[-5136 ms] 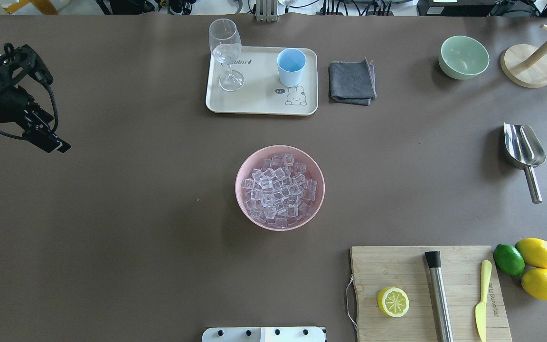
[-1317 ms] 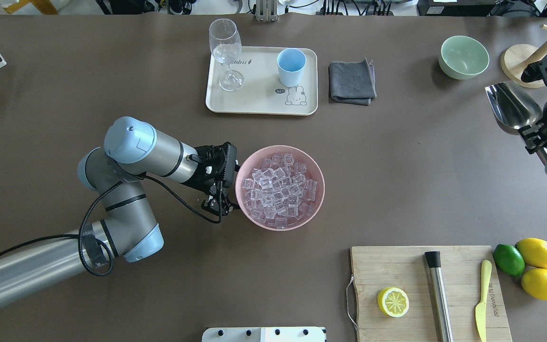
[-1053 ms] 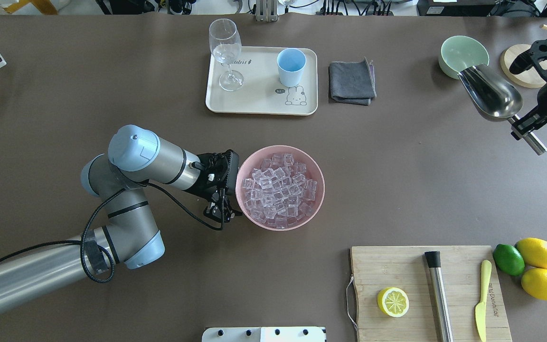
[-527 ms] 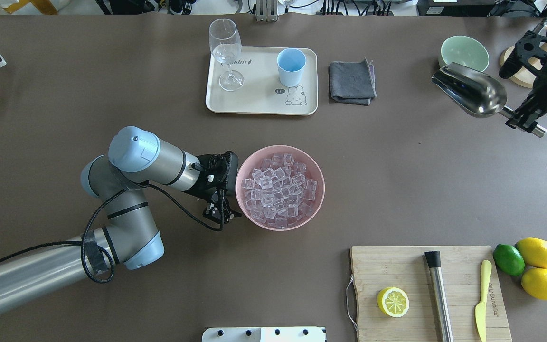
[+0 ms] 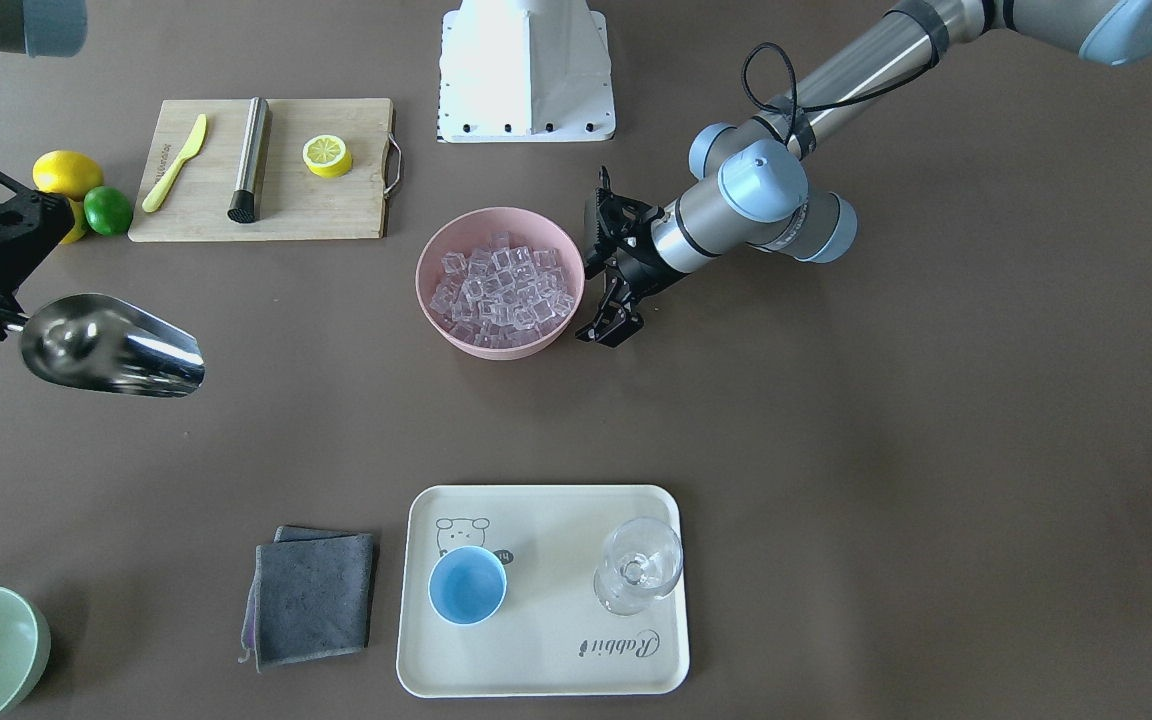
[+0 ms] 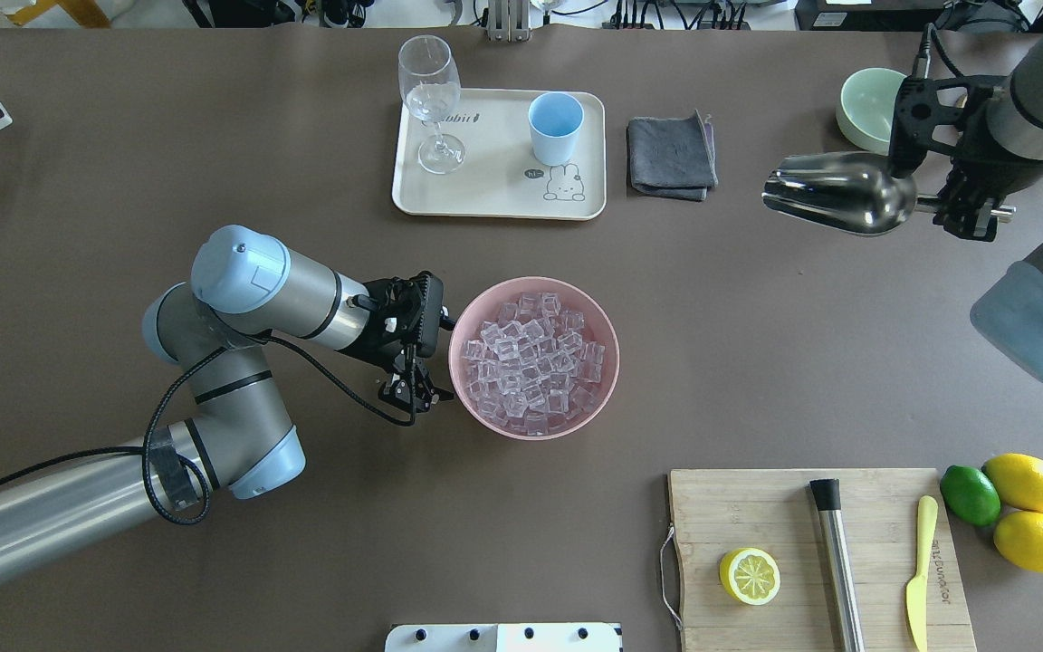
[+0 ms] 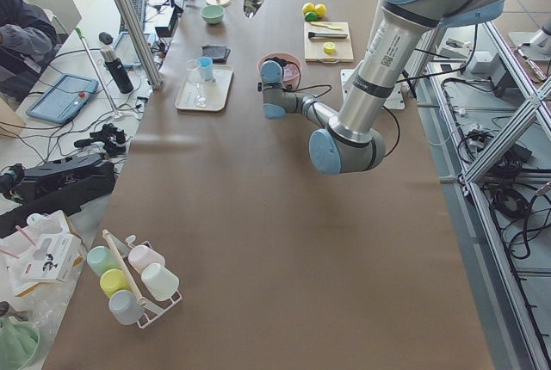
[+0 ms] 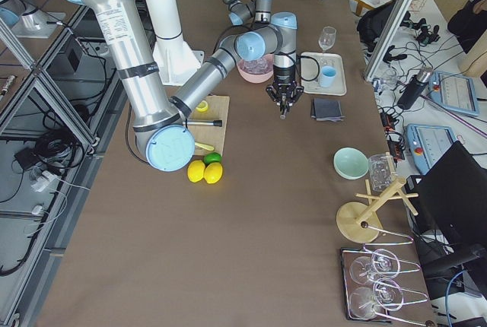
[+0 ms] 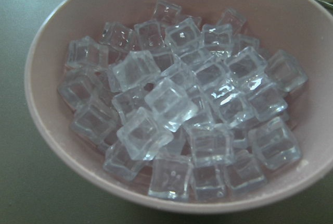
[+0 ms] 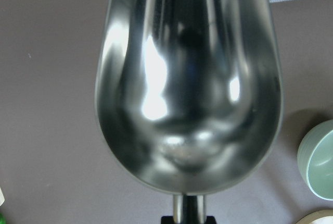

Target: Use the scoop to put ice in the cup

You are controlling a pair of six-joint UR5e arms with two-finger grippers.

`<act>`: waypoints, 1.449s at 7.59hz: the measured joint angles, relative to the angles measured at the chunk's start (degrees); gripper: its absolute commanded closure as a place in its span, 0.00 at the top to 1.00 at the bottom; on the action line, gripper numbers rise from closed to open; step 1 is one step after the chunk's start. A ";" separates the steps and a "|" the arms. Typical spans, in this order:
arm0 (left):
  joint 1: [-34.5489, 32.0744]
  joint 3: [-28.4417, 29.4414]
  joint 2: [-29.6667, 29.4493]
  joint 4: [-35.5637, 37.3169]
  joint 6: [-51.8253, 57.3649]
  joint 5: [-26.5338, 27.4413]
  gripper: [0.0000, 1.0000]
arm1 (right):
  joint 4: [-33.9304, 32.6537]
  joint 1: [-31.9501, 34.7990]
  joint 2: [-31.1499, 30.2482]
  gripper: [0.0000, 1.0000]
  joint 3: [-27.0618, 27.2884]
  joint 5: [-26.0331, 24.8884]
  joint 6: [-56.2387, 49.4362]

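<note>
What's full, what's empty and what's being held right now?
Shiny steel scoop: empty, held up by the right gripper.
Round pink bowl: full of clear ice cubes.
Small light-blue cup: empty, upright on the cream tray.
Clear stemmed glass: upright on the tray.

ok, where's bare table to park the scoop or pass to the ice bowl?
Bare patch: right of the pink bowl, bordered by grey cloth, cutting board and the held scoop; a clear lane in. Also bare: the strip between tray and bowl. Crowded: the bowl's left side, where the left gripper sits, and the green bowl's corner.
</note>
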 measured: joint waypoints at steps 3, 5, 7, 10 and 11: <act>-0.19 0.07 1.15 -3.51 -2.52 -0.20 0.98 | -16.26 -4.88 13.07 0.00 -2.90 -3.30 -7.62; 0.07 0.08 1.20 -3.84 -3.17 -0.10 0.98 | -29.43 -9.13 24.65 0.00 -7.09 -5.59 -9.54; 0.19 0.14 1.20 -3.91 -3.41 0.05 0.98 | -35.12 -14.00 29.86 0.00 -8.74 -10.41 -8.30; 0.34 0.24 1.15 -4.00 -3.49 0.11 0.98 | -39.69 -20.31 34.35 0.00 -13.90 -17.02 -2.11; 0.35 0.25 1.15 -4.31 -3.49 0.14 0.98 | -40.57 -21.89 34.87 0.00 -15.55 -18.76 -0.58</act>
